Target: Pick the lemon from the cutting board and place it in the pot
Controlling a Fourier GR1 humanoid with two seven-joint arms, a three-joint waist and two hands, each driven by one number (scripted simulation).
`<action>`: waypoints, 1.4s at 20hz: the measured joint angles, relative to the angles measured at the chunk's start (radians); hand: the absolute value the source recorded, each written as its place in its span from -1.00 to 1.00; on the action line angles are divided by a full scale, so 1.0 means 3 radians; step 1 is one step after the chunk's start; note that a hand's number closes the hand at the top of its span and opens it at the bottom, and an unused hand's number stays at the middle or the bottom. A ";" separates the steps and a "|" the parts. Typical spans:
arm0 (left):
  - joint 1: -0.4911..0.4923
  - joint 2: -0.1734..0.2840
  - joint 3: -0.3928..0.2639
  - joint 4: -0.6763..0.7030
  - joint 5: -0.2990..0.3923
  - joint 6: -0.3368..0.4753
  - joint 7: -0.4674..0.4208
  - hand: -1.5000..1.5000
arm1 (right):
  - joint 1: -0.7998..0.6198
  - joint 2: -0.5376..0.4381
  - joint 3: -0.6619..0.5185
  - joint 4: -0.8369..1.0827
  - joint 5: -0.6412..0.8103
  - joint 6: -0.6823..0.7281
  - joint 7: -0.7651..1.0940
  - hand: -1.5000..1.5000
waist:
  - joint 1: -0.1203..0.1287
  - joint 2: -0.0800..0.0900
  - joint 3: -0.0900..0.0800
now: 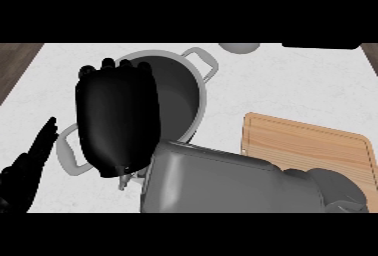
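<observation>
Over the pot (193, 95), right hand (118, 120), lemon hidden.

We see even, bright light on the white counter (295, 85); the pot (181, 95) casts only a faint shadow; no glare shows.

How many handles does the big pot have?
2. One pot handle sticks out at the top right; the other is at the lower left, beside the right hand.
</observation>
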 measured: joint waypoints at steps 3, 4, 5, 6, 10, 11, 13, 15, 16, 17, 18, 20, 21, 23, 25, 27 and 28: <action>-0.0026 -0.0029 0.0011 0.0063 -0.0015 0.0002 -0.0040 0.00 | -0.0121 0.0004 -0.0085 0.0264 -0.0074 -0.0113 -0.0064 1.00 | 0.0000 0.0013 -0.0008; -0.0087 -0.0042 0.0016 0.0114 -0.0009 0.0006 -0.0045 0.00 | -0.0140 0.0007 -0.0109 0.0376 -0.0091 -0.0162 -0.0103 1.00 | -0.0012 0.0020 -0.0025; -0.0153 -0.0042 0.0033 0.0155 0.0007 0.0001 -0.0026 0.00 | -0.0148 0.0010 -0.0128 0.0464 -0.0118 -0.0210 -0.0137 1.00 | -0.0026 0.0023 -0.0038; -0.0198 -0.0066 0.0022 0.0186 0.0004 0.0011 -0.0027 0.00 | -0.0182 0.0012 -0.0165 0.0594 -0.0150 -0.0271 -0.0191 1.00 | -0.0028 0.0028 -0.0048; -0.0367 -0.0042 0.0103 0.0392 0.0076 -0.0047 -0.0093 0.00 | -0.0260 0.0021 -0.0243 0.1096 -0.0308 -0.0540 -0.0420 1.00 | -0.0022 0.0044 -0.0071; -0.0375 -0.0054 0.0093 0.0425 0.0063 -0.0045 -0.0128 0.00 | -0.0293 0.0024 -0.0265 0.1231 -0.0365 -0.0597 -0.0477 1.00 | -0.0017 0.0046 -0.0073; -0.0436 -0.0055 0.0096 0.0506 0.0057 -0.0058 -0.0154 0.00 | -0.0341 0.0028 -0.0268 0.1503 -0.0448 -0.0724 -0.0581 1.00 | -0.0002 0.0053 -0.0077; -0.0505 -0.0051 0.0097 0.0558 0.0051 -0.0070 -0.0152 0.00 | -0.0379 0.0034 -0.0254 0.1770 -0.0533 -0.0813 -0.0679 1.00 | 0.0010 0.0059 -0.0079; -0.0527 -0.0051 0.0109 0.0608 0.0056 -0.0078 -0.0189 0.00 | -0.0397 0.0037 -0.0245 0.1897 -0.0572 -0.0849 -0.0735 1.00 | 0.0017 0.0063 -0.0081; -0.0524 -0.0080 0.0084 0.0625 0.0028 -0.0055 -0.0201 0.00 | -0.0398 0.0039 -0.0228 0.2024 -0.0596 -0.0881 -0.0802 1.00 | 0.0024 0.0066 -0.0081; -0.0534 -0.0062 0.0106 0.0647 0.0049 -0.0080 -0.0218 0.00 | -0.0380 0.0040 -0.0226 0.2128 -0.0641 -0.0935 -0.0875 1.00 | 0.0033 0.0069 -0.0081; -0.0614 -0.0067 0.0106 0.0699 0.0052 -0.0090 -0.0200 0.00 | -0.0374 0.0041 -0.0267 0.2238 -0.0791 -0.1039 -0.0963 -1.00 | 0.0049 0.0077 -0.0081; -0.0624 -0.0075 0.0094 0.0706 0.0034 -0.0082 -0.0209 0.00 | -0.0361 0.0041 -0.0293 0.2303 -0.0866 -0.1090 -0.1018 -1.00 | 0.0063 0.0080 -0.0081; -0.0623 -0.0086 0.0075 0.0717 0.0024 -0.0091 -0.0236 0.00 | -0.0322 0.0042 -0.0357 0.2418 -0.1015 -0.1199 -0.1126 -1.00 | 0.0095 0.0090 -0.0081; -0.0659 -0.0074 0.0089 0.0748 0.0043 -0.0119 -0.0246 0.00 | -0.0325 0.0043 -0.0423 0.2488 -0.1170 -0.1298 -0.1214 -1.00 | 0.0113 0.0094 -0.0080; -0.0673 -0.0075 0.0085 0.0742 0.0048 -0.0132 -0.0229 0.00 | -0.0283 0.0044 -0.0453 0.2532 -0.1320 -0.1407 -0.1344 -1.00 | 0.0131 0.0096 -0.0079; -0.0688 -0.0066 0.0093 0.0736 0.0057 -0.0143 -0.0215 0.00 | -0.0274 0.0045 -0.0483 0.2566 -0.1384 -0.1456 -0.1448 -1.00 | 0.0131 0.0097 -0.0079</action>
